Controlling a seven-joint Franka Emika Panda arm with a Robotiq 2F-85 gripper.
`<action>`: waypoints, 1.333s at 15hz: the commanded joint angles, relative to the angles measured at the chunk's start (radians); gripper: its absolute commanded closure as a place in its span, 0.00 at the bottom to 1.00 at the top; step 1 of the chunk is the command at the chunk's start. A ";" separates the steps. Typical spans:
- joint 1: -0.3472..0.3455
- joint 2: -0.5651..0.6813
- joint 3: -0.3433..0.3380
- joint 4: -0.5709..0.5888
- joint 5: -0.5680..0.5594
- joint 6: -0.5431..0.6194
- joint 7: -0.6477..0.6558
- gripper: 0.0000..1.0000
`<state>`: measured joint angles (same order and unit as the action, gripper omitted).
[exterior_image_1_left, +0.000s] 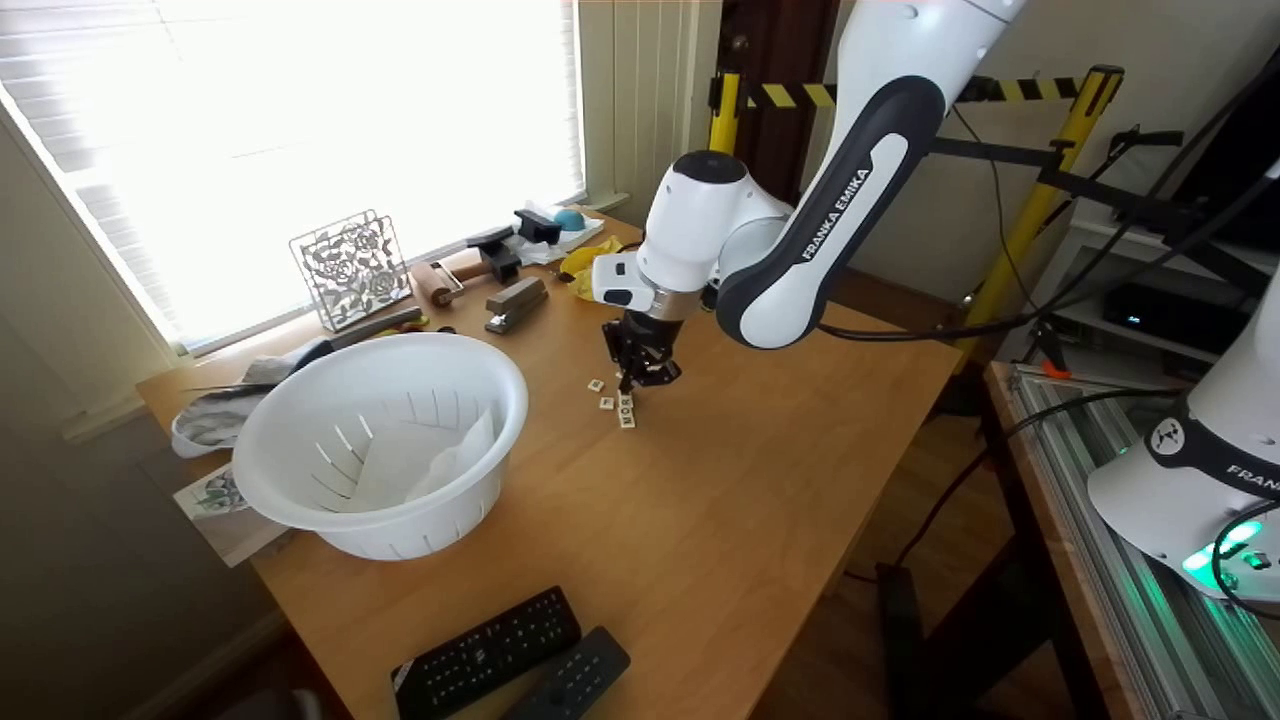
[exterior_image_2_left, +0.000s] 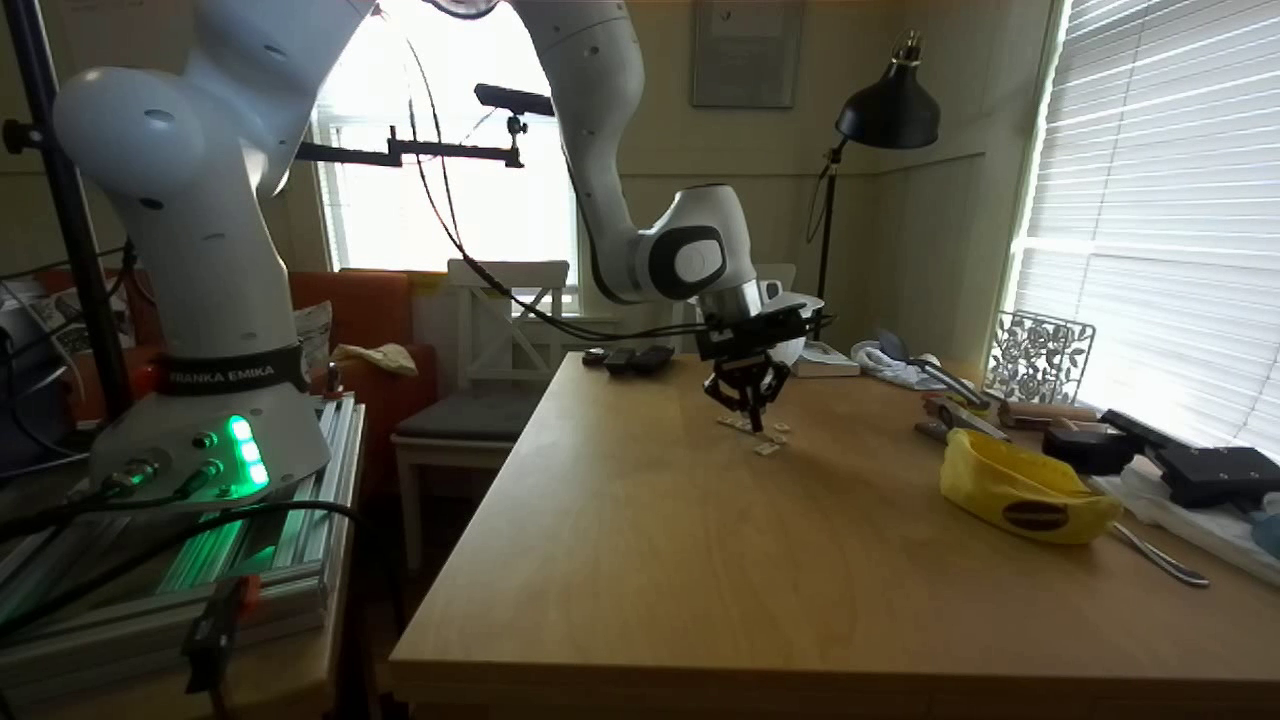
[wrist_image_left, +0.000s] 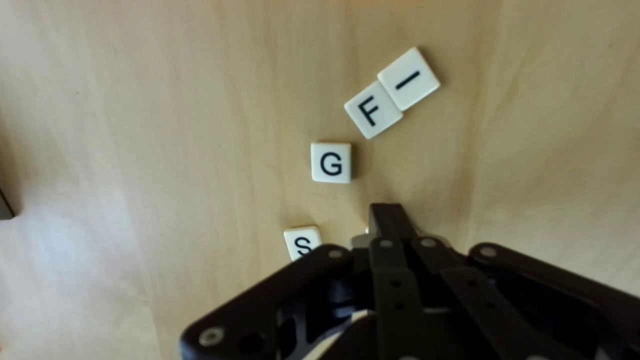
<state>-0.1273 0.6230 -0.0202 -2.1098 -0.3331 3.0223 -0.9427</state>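
In the wrist view, the F-I tiles (wrist_image_left: 396, 91) point lengthwise between one and two o'clock, and the gripper (wrist_image_left: 392, 215), tips together, partly hides the S tile (wrist_image_left: 301, 241).

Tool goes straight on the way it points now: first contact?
Probably the tabletop, right by the letter tiles; the shut tool hides what's under its tip, so a tile could come first.

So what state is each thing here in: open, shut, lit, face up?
Gripper: shut.
G tile: face up.
F tile: face up, touching the I tile.
I tile: face up.
S tile: face up, partly hidden.
White basket: upright.
Remote controls: buttons up.
Window blinds: lowered.
Base lights: lit green.
Black lamp: can't tell if lit.
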 joint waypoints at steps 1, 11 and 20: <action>0.004 0.017 -0.010 0.006 -0.021 0.011 0.030 1.00; 0.001 0.015 -0.011 0.002 -0.023 0.017 0.038 1.00; 0.008 0.004 -0.024 0.000 -0.026 0.023 0.053 1.00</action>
<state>-0.1273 0.6232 -0.0313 -2.1098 -0.3331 3.0254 -0.9204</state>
